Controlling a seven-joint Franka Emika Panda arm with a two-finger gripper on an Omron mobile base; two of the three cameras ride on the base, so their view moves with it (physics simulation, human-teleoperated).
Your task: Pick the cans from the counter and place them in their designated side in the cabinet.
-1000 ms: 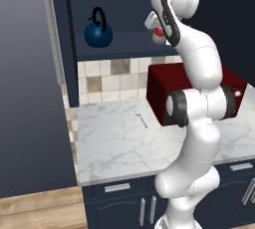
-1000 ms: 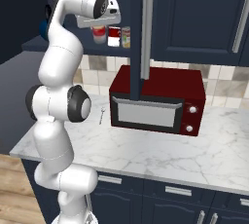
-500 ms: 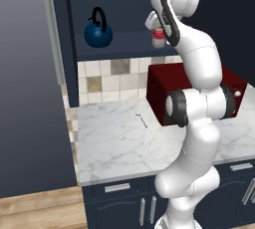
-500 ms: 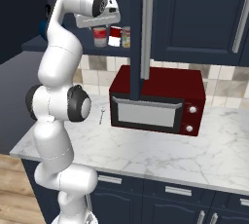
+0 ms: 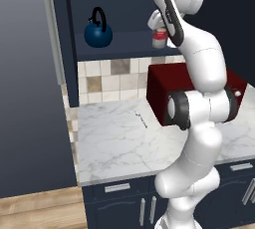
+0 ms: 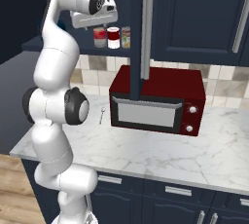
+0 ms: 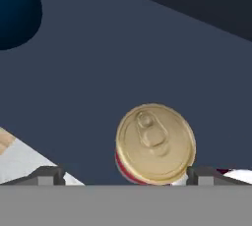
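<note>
A can with a red upper band point(image 6: 99, 37) stands on the floor of the open navy cabinet point(image 6: 113, 50), beside a red-and-white can point(image 6: 113, 37). My gripper point(image 6: 99, 28) hangs open just above it. In the hand view its gold top point(image 7: 155, 143) sits between my spread fingertips point(image 7: 48, 174), nearer the right one, and my gripper point(image 7: 127, 175) is not squeezing it. From the left, my gripper point(image 5: 158, 25) is over the can point(image 5: 159, 39) on the cabinet point(image 5: 124, 43) shelf. The white marble counter point(image 5: 112, 141) point(image 6: 160, 152) lies below.
A yellowish-green can point(image 6: 126, 37) stands to the right of the two. A blue kettle point(image 5: 98, 31) point(image 7: 15, 9) occupies the shelf's left side. A dark red microwave point(image 6: 155, 101) sits on the counter, with an open cabinet door edge point(image 6: 138, 33) before it. A small utensil point(image 5: 141, 118) lies nearby.
The gripper has gone from shut on the red-banded can to open. The can sank slightly onto the shelf floor and stands free.
</note>
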